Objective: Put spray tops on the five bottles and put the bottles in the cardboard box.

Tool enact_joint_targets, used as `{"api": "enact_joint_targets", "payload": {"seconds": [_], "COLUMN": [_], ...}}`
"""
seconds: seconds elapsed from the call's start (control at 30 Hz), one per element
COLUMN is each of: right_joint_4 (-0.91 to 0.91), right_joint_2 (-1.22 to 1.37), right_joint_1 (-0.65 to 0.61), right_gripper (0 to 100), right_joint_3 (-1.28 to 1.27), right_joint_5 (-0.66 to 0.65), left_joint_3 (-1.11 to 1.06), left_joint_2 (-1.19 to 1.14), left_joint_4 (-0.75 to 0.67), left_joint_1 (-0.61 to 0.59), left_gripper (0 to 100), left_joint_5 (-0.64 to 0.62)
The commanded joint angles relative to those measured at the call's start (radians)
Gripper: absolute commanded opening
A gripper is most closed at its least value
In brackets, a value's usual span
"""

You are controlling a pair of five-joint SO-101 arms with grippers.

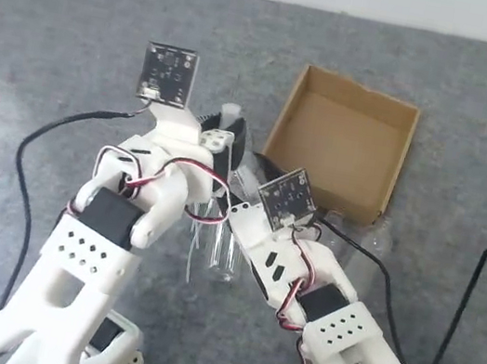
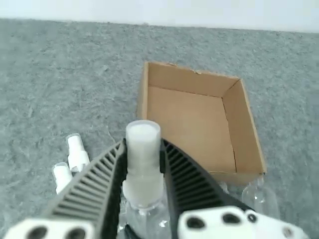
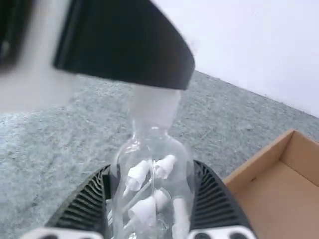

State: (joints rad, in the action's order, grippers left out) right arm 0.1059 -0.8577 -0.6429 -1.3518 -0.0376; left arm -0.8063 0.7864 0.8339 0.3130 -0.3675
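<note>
A clear bottle (image 3: 152,199) stands upright with my right gripper (image 3: 152,174) shut around its body. A white spray top (image 2: 143,149) sits on the bottle's neck, and my left gripper (image 2: 143,147) is shut on it from above. In the high view both grippers meet left of the cardboard box (image 1: 344,148): the left gripper (image 1: 228,137) over the right gripper (image 1: 234,190), with the bottle's body (image 1: 228,250) below them. The box (image 2: 192,122) lies open and empty. Four loose spray tops (image 2: 75,152) lie on the carpet.
Another clear bottle (image 1: 370,237) lies against the box's near wall, also seen as a bottle (image 2: 259,196) in the left wrist view. Black cables (image 1: 23,172) trail over the grey carpet. A white perforated piece (image 1: 122,363) sits at the near edge.
</note>
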Motion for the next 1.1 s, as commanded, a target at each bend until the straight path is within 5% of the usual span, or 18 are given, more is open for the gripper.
{"api": "enact_joint_targets", "payload": {"seconds": [0.0,0.83,1.07], "right_joint_4": [0.088,0.062,-0.051], "right_joint_2": [-0.039,-0.030,-0.028], "right_joint_1": [0.054,0.058,0.196], "right_gripper": [0.6,0.6,0.6], "right_joint_3": [0.043,0.046,0.160], "right_joint_5": [0.009,0.008,0.015], "left_joint_3": [-0.025,-0.105,-0.174], "left_joint_2": [-0.002,0.436,0.548], "left_joint_4": [0.074,0.129,0.110], "left_joint_1": [0.069,-0.029,-0.075], "left_gripper": [1,17,17], "left_joint_5": [0.075,0.167,0.172]}}
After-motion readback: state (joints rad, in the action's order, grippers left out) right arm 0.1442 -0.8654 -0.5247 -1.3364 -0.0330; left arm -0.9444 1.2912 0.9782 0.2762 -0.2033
